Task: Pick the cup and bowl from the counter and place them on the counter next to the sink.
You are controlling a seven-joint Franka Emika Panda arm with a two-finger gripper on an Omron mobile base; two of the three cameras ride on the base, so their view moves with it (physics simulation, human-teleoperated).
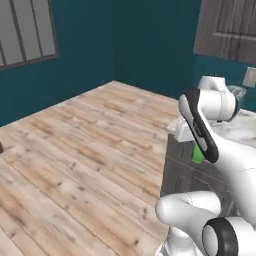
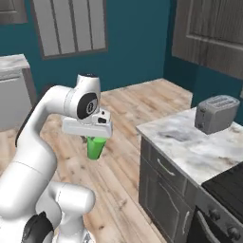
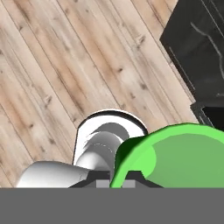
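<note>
My gripper [image 2: 96, 138] hangs over the wooden floor, left of the counter's [image 2: 190, 142] end, shut on the rim of the bright-green cup [image 2: 96, 147]. The cup hangs upright below the hand, well above the floor. In the hand view the cup [image 3: 175, 162] bulks large at the lower right, its rim pinched between the dark fingertips. In the left base view a sliver of the cup [image 1: 198, 154] peeks out behind my forearm, in front of the counter [image 1: 240, 125]. The bowl and the sink are out of view.
A silver toaster [image 2: 217, 113] stands on the marble counter, and a black stovetop [image 2: 228, 187] lies at its near right. Grey cabinet fronts [image 2: 166, 190] run below. Open wooden floor [image 1: 85, 150] stretches left to the teal walls.
</note>
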